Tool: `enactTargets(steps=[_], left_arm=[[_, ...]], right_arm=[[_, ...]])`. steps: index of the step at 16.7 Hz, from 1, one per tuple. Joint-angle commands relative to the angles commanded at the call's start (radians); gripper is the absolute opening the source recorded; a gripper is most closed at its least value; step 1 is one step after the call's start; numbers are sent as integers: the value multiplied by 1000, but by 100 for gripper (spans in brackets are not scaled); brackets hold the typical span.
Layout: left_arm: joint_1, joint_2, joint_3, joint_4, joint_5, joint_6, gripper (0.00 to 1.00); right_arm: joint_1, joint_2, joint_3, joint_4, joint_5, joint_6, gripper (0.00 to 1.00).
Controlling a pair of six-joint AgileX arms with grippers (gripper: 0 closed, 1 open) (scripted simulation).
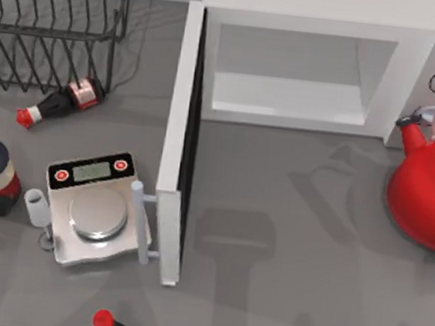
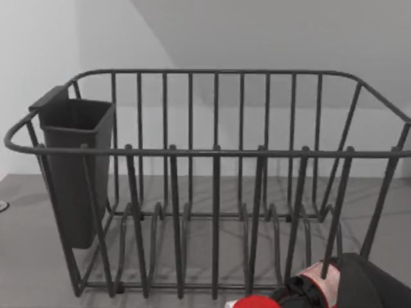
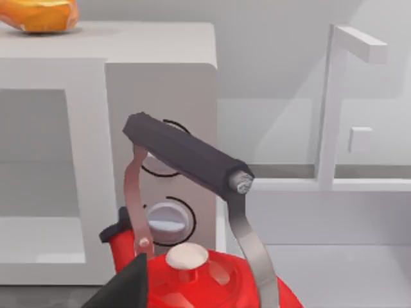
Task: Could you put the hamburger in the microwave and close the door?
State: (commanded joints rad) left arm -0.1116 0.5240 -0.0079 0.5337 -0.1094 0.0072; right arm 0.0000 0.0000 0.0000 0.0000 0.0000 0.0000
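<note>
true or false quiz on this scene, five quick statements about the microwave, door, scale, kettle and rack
1. The microwave door is shut. False: it stands swung open.
2. The microwave's inside holds a plate. False: it looks empty.
3. A scale sits by the open door. True.
4. A red kettle stands at the table's right, in front of the dials. True.
5. The wire rack is full of dishes. False: its slots are bare, with a dark cup hung on one end.
</note>
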Motion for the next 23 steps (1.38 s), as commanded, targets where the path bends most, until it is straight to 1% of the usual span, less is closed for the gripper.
enactTargets(steps=[7, 13, 17, 21, 23], left_arm=[[-116, 84, -26, 114, -116, 1, 0], [-123, 95, -16, 107, -121, -8, 0], [-180, 156, 92, -15, -135, -85, 0], [-297, 254, 286, -207, -152, -152, 0], [-355, 316, 389, -333, -166, -189, 0]], right_arm=[[0, 0, 0, 0, 0, 0, 100], [0, 0, 0, 0, 0, 0, 100], [0, 0, 0, 0, 0, 0, 100], [0, 0, 0, 0, 0, 0, 100], [0, 0, 0, 0, 0, 0, 100]])
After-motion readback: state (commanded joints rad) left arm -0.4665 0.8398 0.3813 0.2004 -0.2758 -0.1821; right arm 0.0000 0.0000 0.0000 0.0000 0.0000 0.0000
